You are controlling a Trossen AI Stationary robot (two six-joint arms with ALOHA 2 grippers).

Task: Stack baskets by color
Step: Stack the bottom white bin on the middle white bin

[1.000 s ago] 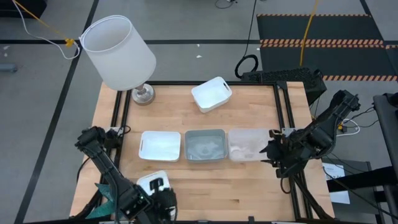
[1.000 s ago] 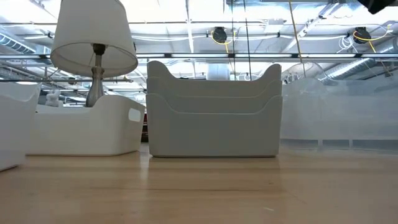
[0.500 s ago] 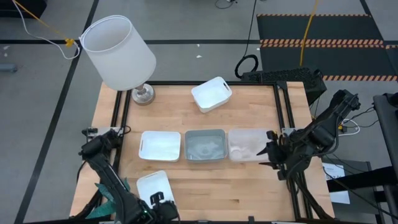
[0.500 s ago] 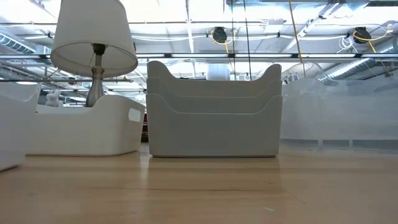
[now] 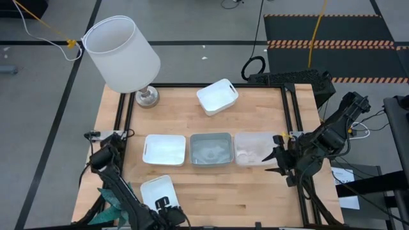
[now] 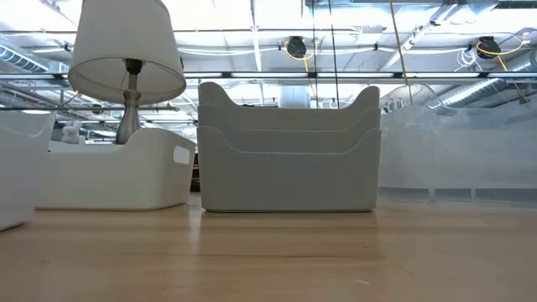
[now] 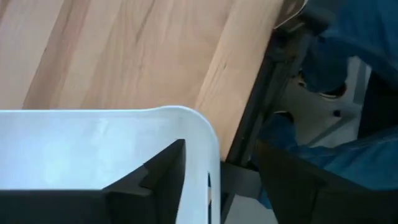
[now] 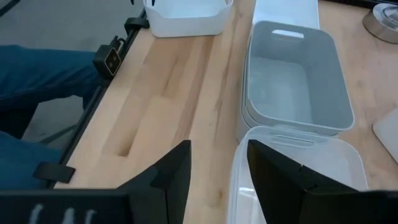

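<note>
Three baskets or stacks stand in a row mid-table: a white basket [image 5: 164, 149], a grey-blue stack [image 5: 211, 149] and a clear stack [image 5: 254, 148]. Another white basket [image 5: 217, 96] sits near the far edge. A further white basket [image 5: 155, 189] rests on its bottom at the near left. My left gripper [image 5: 167, 211] is open at that basket's near end, one finger inside its wall [image 7: 205, 155] and one outside. My right gripper [image 5: 280, 163] hangs open above the table's right edge, beside the clear stack [image 8: 298, 180]. My left gripper stands astride the white basket's near wall by a rounded corner [image 7: 202, 134], coming from above and slanting down. The inner finger [image 7: 165, 171] lies close to the wall; whether it touches, I cannot tell. The outer finger [image 7: 292, 183] stands apart from it.
A lamp with a large white shade [image 5: 121, 54] stands on its metal base [image 5: 147, 97] at the far left corner. Black frame rails [image 5: 124, 128] run along the table's sides. Bare wood [image 5: 223, 188] lies between the row and the near edge.
My left gripper has sunk and gone toward the table's near edge, off the top of the near-left white basket. The basket now shows almost whole and sits on the wood. The row of baskets has stayed put.
</note>
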